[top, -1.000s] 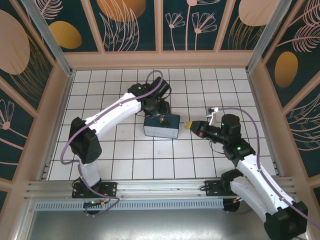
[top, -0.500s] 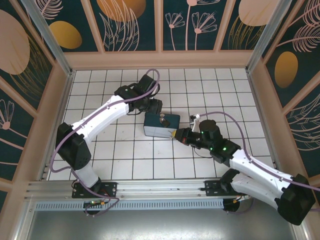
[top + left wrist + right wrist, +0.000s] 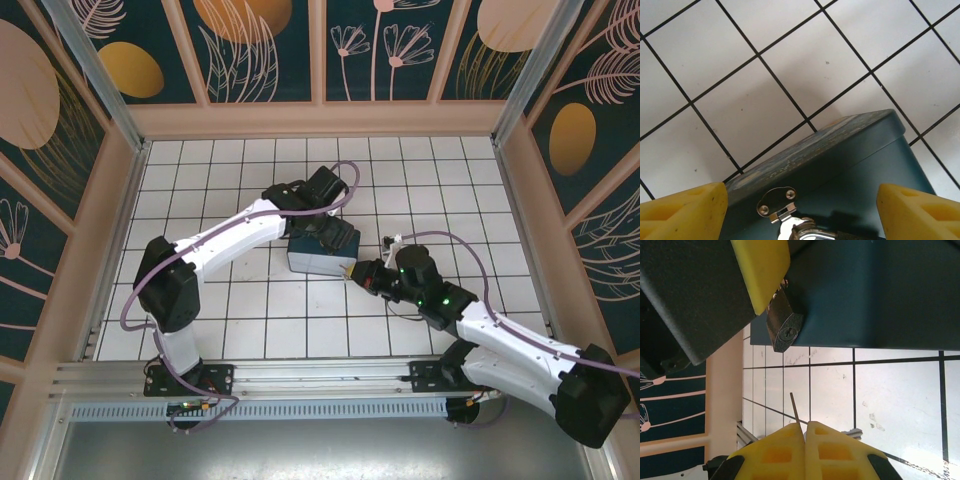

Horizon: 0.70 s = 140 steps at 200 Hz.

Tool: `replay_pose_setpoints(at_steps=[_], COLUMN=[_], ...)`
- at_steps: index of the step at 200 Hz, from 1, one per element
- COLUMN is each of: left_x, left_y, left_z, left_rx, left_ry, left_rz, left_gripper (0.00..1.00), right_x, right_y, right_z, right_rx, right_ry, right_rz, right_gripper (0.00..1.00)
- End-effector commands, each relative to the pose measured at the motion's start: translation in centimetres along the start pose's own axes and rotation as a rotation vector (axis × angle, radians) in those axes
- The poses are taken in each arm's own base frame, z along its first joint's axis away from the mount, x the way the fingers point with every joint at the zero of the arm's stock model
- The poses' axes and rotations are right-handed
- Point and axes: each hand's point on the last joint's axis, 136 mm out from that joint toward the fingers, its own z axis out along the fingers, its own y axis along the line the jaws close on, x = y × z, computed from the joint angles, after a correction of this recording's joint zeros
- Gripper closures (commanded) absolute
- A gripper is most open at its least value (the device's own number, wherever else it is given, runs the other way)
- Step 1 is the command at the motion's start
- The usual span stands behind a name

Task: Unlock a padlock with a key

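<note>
The dark padlock (image 3: 784, 325) hangs from the front of the blue box (image 3: 880, 290), its keyhole facing my right wrist camera. My right gripper (image 3: 805, 427) is shut on the thin silvery key (image 3: 795, 411), whose shaft points up at the padlock with about a tile's gap between them. From above, that right gripper (image 3: 350, 270) sits just off the near right corner of the box (image 3: 315, 262). My left gripper (image 3: 800, 215) is open, its yellow fingers (image 3: 682, 212) standing wide either side of the box's hasp (image 3: 776, 200), with the padlock's silvery shackle (image 3: 812, 231) below it.
The box stands on the white tiled floor (image 3: 250, 300) near the middle. Wooden walls (image 3: 110, 200) close in the floor on three sides. Open tiles lie to the left, the right and near the arm bases. One left finger (image 3: 762, 270) hangs right next to the padlock.
My left gripper has turned but hardly moved from its place at the box. My right gripper has come left from the right side up to the box's near corner, still holding the key.
</note>
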Motion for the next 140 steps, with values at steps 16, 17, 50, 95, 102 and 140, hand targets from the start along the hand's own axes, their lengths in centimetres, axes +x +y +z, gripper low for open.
replay_pose_setpoints(at_steps=[16,17,50,95,102,140], left_x=[0.4,0.4,1.0,1.7,2.0,2.2], left_y=[0.6,0.6,0.7,0.0,0.1,-0.5], left_z=[-1.0,-0.9,-0.7,-1.7,-1.7,-2.3], left_rx=[-0.042,-0.043,-0.057,-0.034,-0.033,0.001], left_ry=[0.012,0.014,0.04,0.072,0.08,0.073], left_rz=[0.052,0.053,0.074,0.127,0.129,0.132], left_gripper=[0.21,0.21,0.2,0.19,0.2,0.23], right_x=[-0.3,-0.2,-0.2,0.0,0.0,-0.1], right_y=[0.7,0.7,0.9,0.5,0.4,0.5], right_z=[0.3,0.3,0.1,0.2,0.2,0.4], right_rx=[-0.027,-0.028,-0.034,-0.027,-0.027,-0.028], right_ry=[-0.027,-0.028,-0.032,-0.028,-0.028,-0.032], right_rz=[0.002,0.003,-0.005,-0.004,-0.004,-0.015], right_gripper=[1.0,1.0,1.0,1.0,1.0,1.0])
